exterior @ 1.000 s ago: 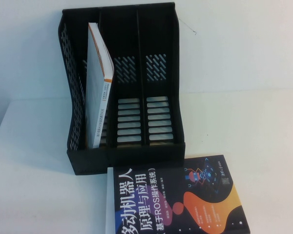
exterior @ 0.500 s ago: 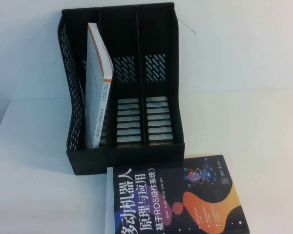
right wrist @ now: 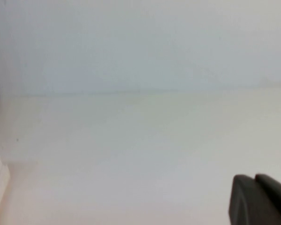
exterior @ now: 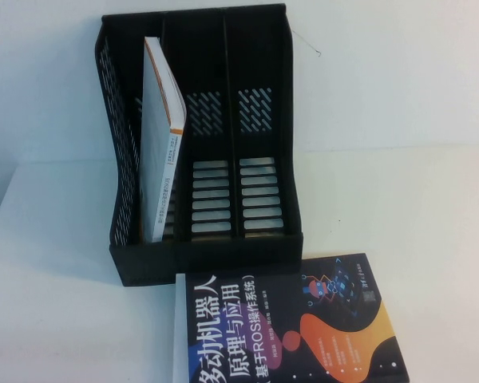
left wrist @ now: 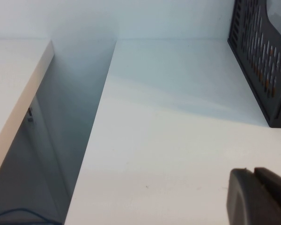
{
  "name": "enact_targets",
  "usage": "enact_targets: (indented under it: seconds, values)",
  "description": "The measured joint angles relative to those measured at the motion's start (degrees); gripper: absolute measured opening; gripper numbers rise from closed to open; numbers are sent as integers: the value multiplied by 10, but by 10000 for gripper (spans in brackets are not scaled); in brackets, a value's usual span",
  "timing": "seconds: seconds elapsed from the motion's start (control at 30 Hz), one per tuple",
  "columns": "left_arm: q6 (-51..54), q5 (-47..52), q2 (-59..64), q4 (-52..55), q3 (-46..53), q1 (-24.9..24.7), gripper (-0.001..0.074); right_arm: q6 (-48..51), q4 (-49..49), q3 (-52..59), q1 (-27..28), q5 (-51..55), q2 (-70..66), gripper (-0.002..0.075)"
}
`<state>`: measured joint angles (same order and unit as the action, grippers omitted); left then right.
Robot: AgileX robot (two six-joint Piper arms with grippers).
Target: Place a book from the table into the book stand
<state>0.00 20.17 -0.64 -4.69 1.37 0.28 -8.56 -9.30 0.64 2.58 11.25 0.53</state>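
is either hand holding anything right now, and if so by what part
Nothing is held. The left hand is shut and bare over the table; the right hand carries nothing. The book stands in the stand.

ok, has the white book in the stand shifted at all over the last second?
No. The book leans in the book stand's leftmost slot exactly as before, its top corner at the same spot against the divider.
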Motion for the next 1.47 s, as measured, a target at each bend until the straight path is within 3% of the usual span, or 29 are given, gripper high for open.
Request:
enact_targets:
  seconds: [0.23,1.47]
  values:
    - [0,0,0,0,0,0,-3,-28,15,9,-3,92,1,-1]
    - [0,0,0,0,0,0,-3,15,30,9,-13,93,1,-1]
